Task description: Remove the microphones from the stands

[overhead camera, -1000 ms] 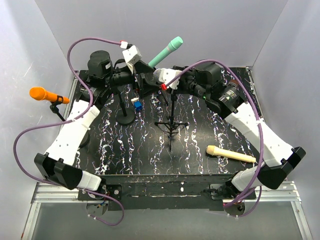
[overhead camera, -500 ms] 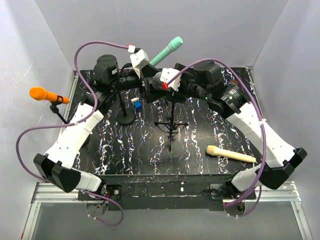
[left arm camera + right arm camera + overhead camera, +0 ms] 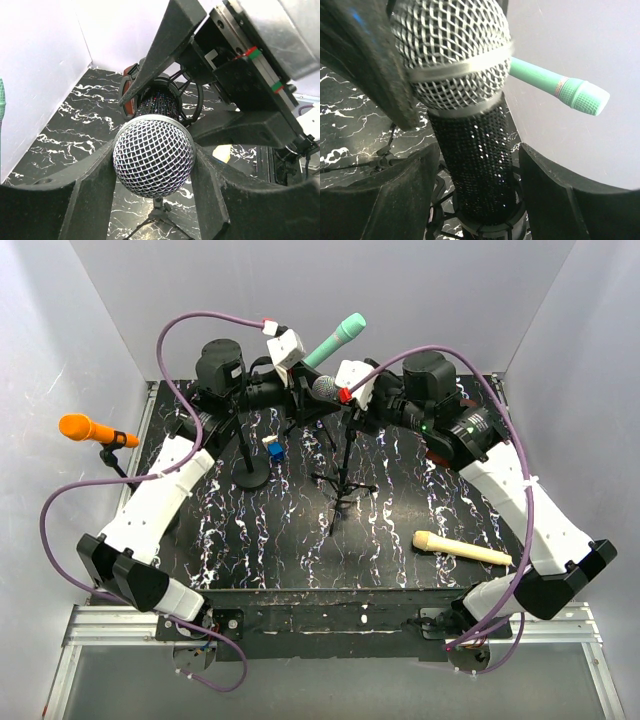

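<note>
1. The microphone (image 3: 325,388) stands toward 12 o'clock on the table (image 3: 420,510). It sits tilted on top of the tripod stand (image 3: 340,485). Its glittery black handle is seated in the stand's ring clip (image 3: 480,227), so it is not yet off.
2. The left gripper (image 3: 154,160) reaches in from the 9 o'clock side and pinches the microphone's silver mesh head. A finger (image 3: 90,195) presses against each flank of the ball.
3. The right gripper (image 3: 479,155) comes in from the 3 o'clock side. Its jaws are spread around the handle just below the head. A thin gap shows beside the far finger (image 3: 555,195), so it is not clamped.
4. A green microphone (image 3: 338,337) slants up toward 1 o'clock just behind the two grippers. A separate round-base stand (image 3: 250,477) is planted at about 10 o'clock.
5. An orange microphone (image 3: 85,428) is perched at 9 o'clock, beyond the table's edge.
6. A cream microphone (image 3: 462,548) lies flat at 4 o'clock, well apart from the tripod.
7. A small blue block (image 3: 272,450) sits just beside the round base.
</note>
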Tool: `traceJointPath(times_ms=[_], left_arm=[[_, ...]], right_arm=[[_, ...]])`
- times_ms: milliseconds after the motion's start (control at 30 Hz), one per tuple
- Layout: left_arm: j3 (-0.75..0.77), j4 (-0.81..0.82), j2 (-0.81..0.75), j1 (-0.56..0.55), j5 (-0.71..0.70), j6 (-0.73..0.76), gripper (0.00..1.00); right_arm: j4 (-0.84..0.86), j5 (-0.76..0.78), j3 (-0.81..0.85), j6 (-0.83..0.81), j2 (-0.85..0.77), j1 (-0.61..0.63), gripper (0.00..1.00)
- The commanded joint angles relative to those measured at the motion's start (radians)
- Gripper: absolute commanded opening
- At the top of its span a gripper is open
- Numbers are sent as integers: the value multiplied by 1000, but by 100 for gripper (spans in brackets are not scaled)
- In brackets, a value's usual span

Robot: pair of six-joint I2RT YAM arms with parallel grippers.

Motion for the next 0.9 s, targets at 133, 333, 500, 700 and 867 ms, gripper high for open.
traceJointPath(times_ms=[133, 333, 500, 700, 867], left_arm=[[127, -116, -59, 4, 12, 91, 0], [199, -215, -88, 35, 6, 133, 0], [244, -321, -137, 61, -37, 131, 0], [360, -528, -170, 72, -51, 177, 0], [454, -617, -180, 72, -161, 225, 0]], right_arm=[[-7, -3, -92, -1, -33, -72, 70], [-13, 3, -123, -1, -31, -80, 69], [-22, 2, -114, -7, -30, -82, 69], [-44, -30, -86, -3, -33, -82, 69], [-45, -67, -69, 6, -33, -80, 71]])
